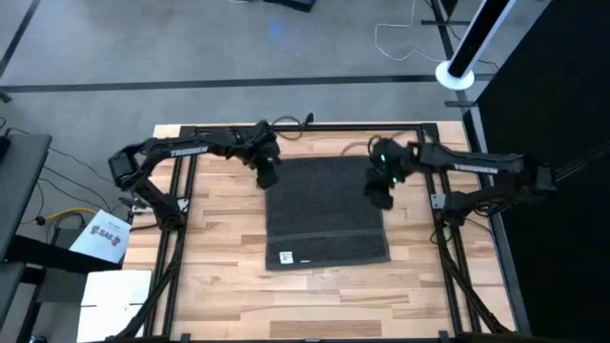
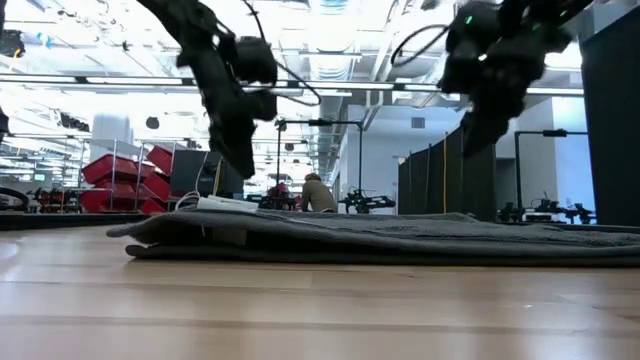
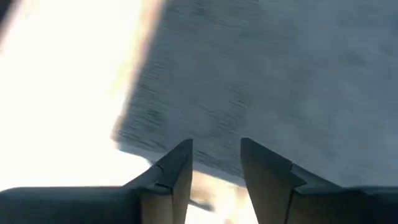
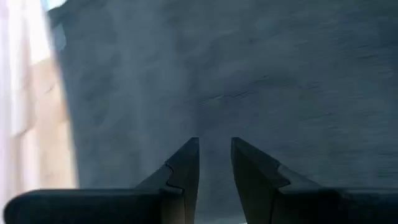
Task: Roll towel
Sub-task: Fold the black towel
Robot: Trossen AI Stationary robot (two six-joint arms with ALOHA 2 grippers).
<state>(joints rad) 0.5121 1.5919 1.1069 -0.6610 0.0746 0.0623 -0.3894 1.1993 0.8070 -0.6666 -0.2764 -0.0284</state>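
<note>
The dark charcoal-grey towel lies flat on the wooden table, its small white tag at the near left corner. In the low view the towel is a low flat layer. My left gripper hangs above the towel's far left corner, open and empty; in its wrist view the towel's edge lies below the fingers. My right gripper hangs above the towel's right edge toward the far corner, open a little and empty. In the low view both grippers, left and right, are clear above the cloth.
A black frame runs along the table's far edge and sides. Bare wood lies near of the towel. A labelled white sheet lies off the table's left. In the room beyond, a person and red bins show.
</note>
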